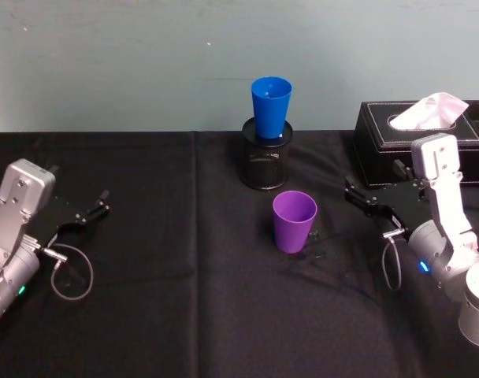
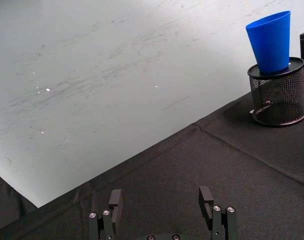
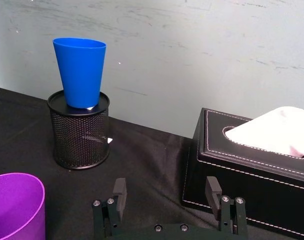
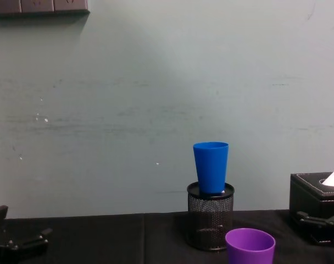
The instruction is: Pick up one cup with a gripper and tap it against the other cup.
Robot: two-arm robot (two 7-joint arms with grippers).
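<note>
Purple cup (image 1: 295,221): upright on black tablecloth (image 1: 168,315), centre, nearer than black mesh pen holder (image 1: 265,163). Blue cup (image 1: 270,107): upright, standing on holder's flat closed top, far centre. Black tissue box (image 1: 397,146): far right. Right gripper (image 1: 354,197): right of purple cup, apart, fingers spread, empty. Left gripper (image 1: 96,209): near left, fingers spread, empty.

1. No words, numbers, brands or signs can be read anywhere.
2. The blue cup (image 1: 271,105) and the purple cup (image 1: 294,221) in front of it are plain.
3. The black tissue box (image 1: 417,142), right of the blue cup, has stitching but no words.
</note>
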